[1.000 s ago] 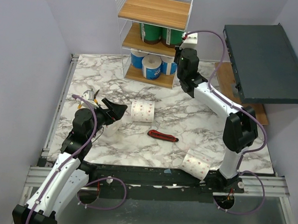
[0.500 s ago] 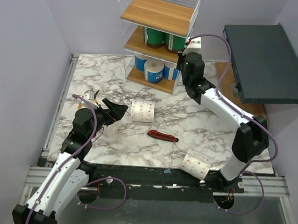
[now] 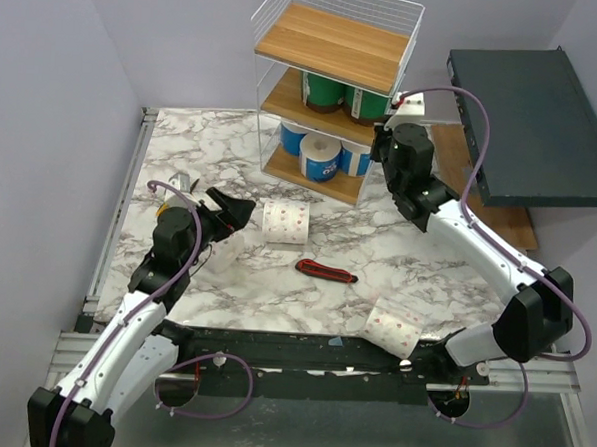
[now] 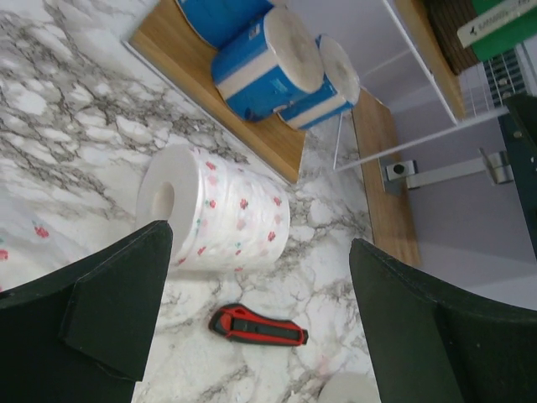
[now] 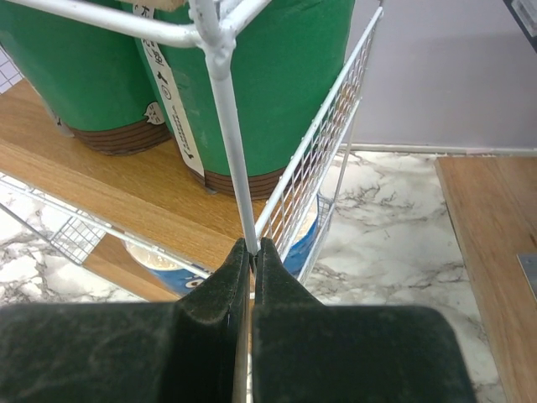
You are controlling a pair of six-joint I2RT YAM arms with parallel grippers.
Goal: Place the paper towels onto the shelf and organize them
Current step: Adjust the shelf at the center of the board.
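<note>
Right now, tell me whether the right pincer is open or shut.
Shut: the right pincer pinches a thin white wire post of the white wire-frame shelf, fingers nearly touching.

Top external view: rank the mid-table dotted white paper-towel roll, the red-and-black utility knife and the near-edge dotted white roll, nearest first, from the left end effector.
From the left end effector:
1. Mid-table dotted white paper-towel roll, lying just to its right.
2. Red-and-black utility knife, farther right and nearer the front.
3. Near-edge dotted white roll, farthest right, at the front.
</note>
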